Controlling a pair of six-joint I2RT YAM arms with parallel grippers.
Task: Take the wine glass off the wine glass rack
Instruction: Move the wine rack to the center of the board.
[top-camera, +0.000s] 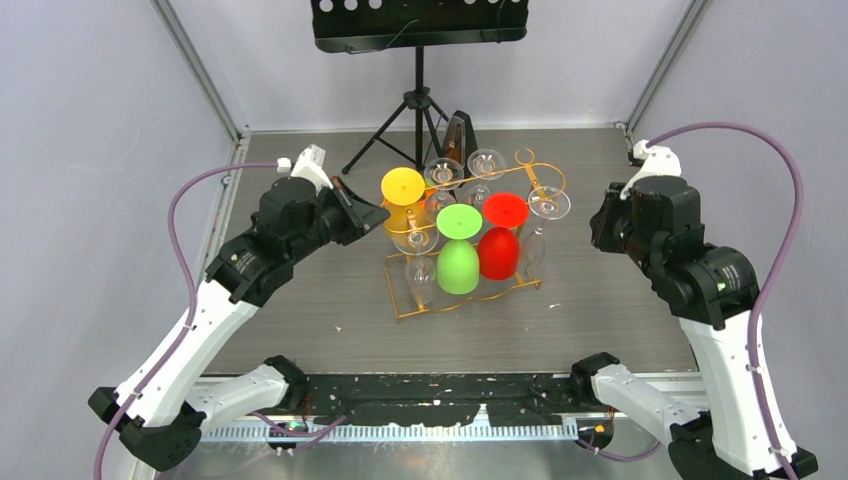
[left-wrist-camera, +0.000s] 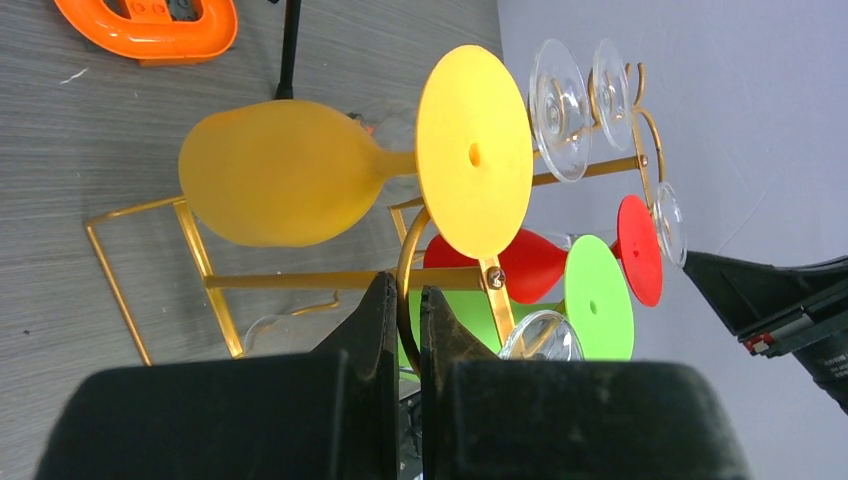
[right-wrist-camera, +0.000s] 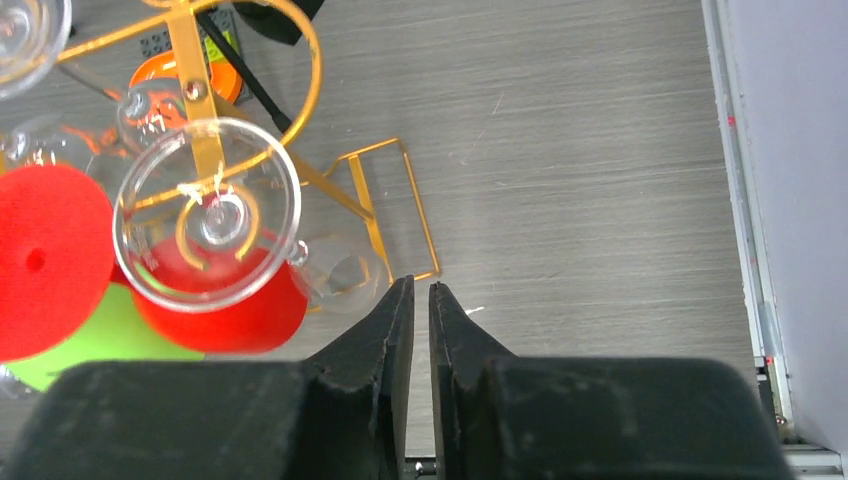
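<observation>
A grey wood-grain desk (top-camera: 620, 300) sits between pale walls, with a black music stand (top-camera: 418, 25) at the back. In the top view, the wine glass rack (top-camera: 468, 301) stands mid-desk between the 2 arms. Inverted glasses hang from it: a yellow goblet (top-camera: 403, 187), a green goblet (top-camera: 459, 262), a red goblet (top-camera: 498, 252) and several clear ones. The clear wine glass (top-camera: 548, 203) at the rack's right end hangs nearest the right arm, and I judge it the one to take. The clear glasses overlap the coloured ones, so counting them is hard.

In the left wrist view, the left end effector (left-wrist-camera: 408, 290) is clamped narrow on a curled gold wire of the rack, apparently to steady it. An orange object (left-wrist-camera: 150, 25) is cut off at the top edge.

In the right wrist view, the right end effector (right-wrist-camera: 421, 290) has its fingers drawn almost together on nothing. It is over bare desk just beside the rack's base. The clear wine glass hangs to its left, foot toward the camera. The stem is hidden behind that foot, and the bowl shows to its right against the grey desk.

The glass is probably light, rigid, smooth and fragile, with the stem its weakest part. A hold on the stem just under the foot looks best. It should slide out along the rail rather than be pulled downward. The wire rack looks light enough to tip.
</observation>
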